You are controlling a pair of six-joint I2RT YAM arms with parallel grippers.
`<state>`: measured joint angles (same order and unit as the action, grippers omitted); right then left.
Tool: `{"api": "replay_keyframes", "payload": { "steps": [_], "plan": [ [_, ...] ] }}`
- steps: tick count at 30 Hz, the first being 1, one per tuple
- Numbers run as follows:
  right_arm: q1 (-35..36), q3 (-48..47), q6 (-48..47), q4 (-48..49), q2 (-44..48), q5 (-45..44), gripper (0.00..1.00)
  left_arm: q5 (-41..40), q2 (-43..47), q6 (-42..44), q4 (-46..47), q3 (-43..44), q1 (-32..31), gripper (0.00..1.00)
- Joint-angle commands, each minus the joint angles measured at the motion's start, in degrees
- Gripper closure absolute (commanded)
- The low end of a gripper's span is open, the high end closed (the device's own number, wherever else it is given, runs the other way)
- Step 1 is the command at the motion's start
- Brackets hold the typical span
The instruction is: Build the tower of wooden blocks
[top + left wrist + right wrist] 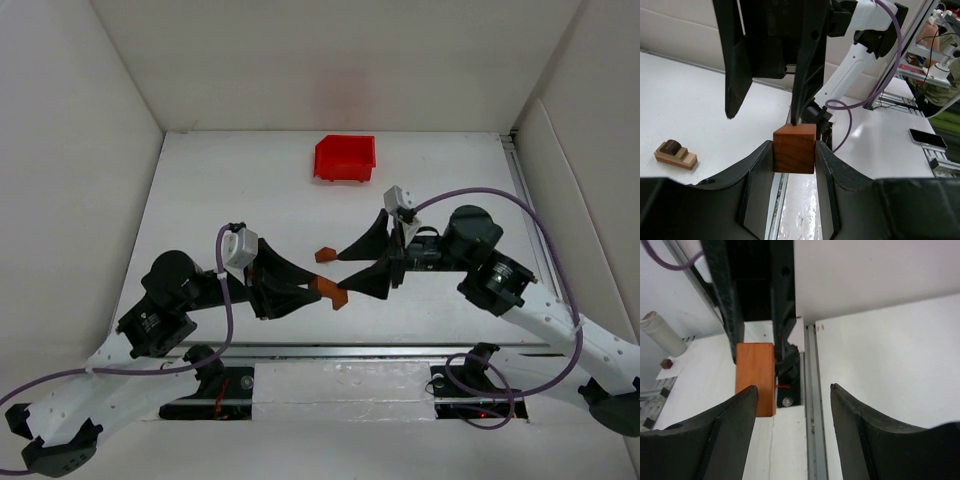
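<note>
Left gripper (794, 148) fills my near view, clenched on the orange-brown block (795, 159). Facing it head-on, the right gripper (795, 390) is spread, one fingertip just beside that block. I see the tan-and-dark stack (675, 154) nearby and the red bin (345, 158) well behind.

Three wooden blocks are visible: one orange-brown block (795, 152), one light tan block (685, 161) and one dark block (671, 146). There is one red bin (345, 158) and one desk (230, 190). There are two end effectors, the left end effector (320, 288) and the right end effector (794, 392). There are two cables, a left purple cable (229, 300) and a right purple cable (478, 190).
</note>
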<state>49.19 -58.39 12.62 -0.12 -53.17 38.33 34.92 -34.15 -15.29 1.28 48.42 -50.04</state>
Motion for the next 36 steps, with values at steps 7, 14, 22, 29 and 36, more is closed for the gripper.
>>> {"api": "replay_keyframes", "payload": {
  "steps": [7,14,22,29,36],
  "plan": [
    [0.29,0.12,4.16,1.7,-1.32,3.33,0.36,2.44,-1.36,2.02,0.92,2.55,-0.14,1.0],
    [0.29,1.79,6.8,6.18,0.08,5.79,0.33,1.21,-1.36,1.4,1.71,1.76,-0.14,1.0],
    [0.82,2.67,7.33,7.15,-0.45,8.17,0.29,0.77,-1.44,1.4,1.97,2.03,-0.14,1.0],
    [2.58,2.32,6.8,6.62,-0.88,6.67,0.33,-0.46,-1.62,1.32,1.71,2.2,-0.14,1.0],
    [3.11,1.7,6.45,6.54,-2.12,5.8,0.41,-0.29,-1.71,1.4,1.62,2.29,-0.14,1.0]
  ]
}}
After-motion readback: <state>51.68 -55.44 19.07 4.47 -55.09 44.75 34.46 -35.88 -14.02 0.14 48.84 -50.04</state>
